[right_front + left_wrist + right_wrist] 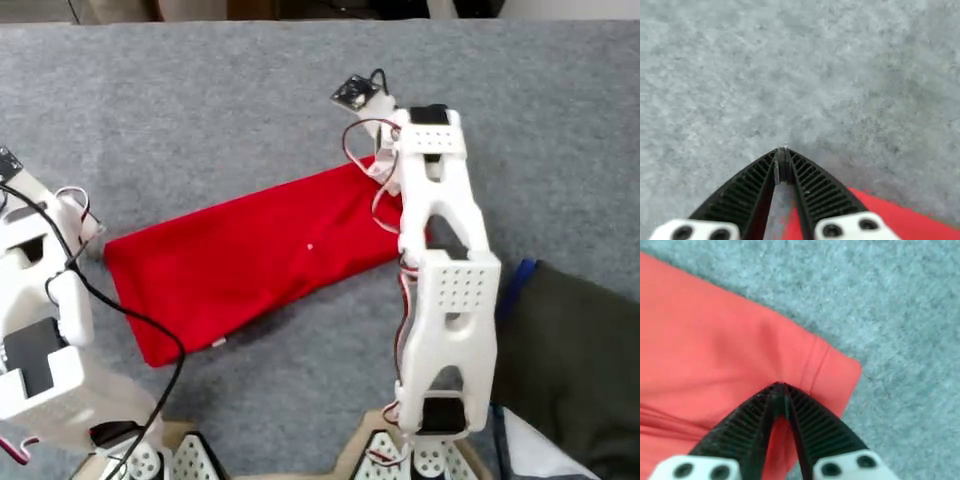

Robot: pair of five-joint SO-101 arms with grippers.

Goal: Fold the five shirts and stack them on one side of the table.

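1. A robotics lab bench, by the look of it.
2. A white plastic printed left arm [40, 370] and its matching right arm [447, 290] stand side by side.
3. An exposed black cable [110, 303] loops loosely.
4. The table [200, 100] has a grey, felt-like surface.

Grey felt-like counter [200, 110], fuzzy weave, flat and even. Its far edge runs along 12 o'clock, with a dark strip of room [300, 8] behind it and a pale patch [570, 6] at 1 o'clock. Tan board [347, 458] at 6 o'clock. Soft even light, faint shadows.
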